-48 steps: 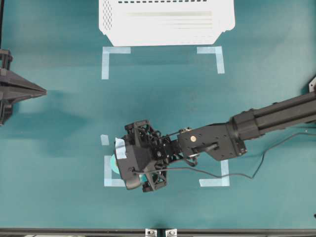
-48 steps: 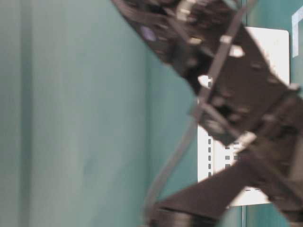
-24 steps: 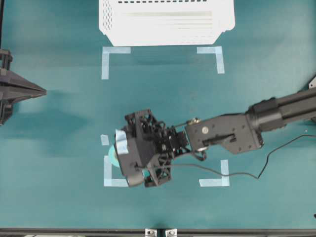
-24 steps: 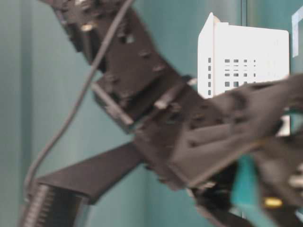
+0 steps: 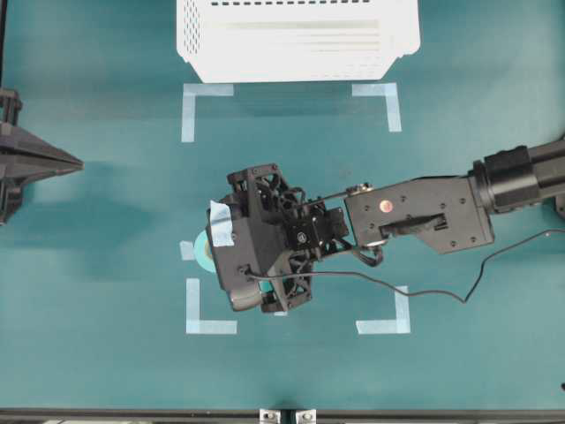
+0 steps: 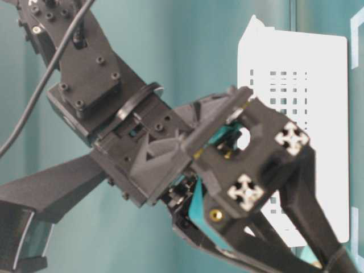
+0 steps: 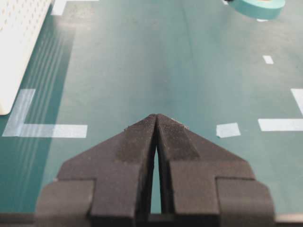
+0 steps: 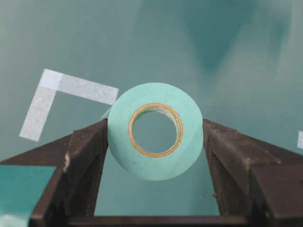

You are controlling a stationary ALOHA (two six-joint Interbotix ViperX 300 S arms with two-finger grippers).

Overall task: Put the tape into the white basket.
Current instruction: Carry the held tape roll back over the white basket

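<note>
Teal tape (image 8: 155, 137) clamped between right gripper (image 8: 155, 142) fingers.

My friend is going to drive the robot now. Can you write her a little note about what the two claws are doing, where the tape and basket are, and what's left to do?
Right gripper: shut on the tape, one finger pressing each side of the roll. It is over the middle of the table, near the pale corner marks.
Left gripper: shut, holding nothing, parked at the left edge of the overhead view.
White basket: at the far edge of the table, with no tape in it.
Done: the tape is grabbed.
Left: carry it over the basket, open the right gripper and let it drop in.
</note>
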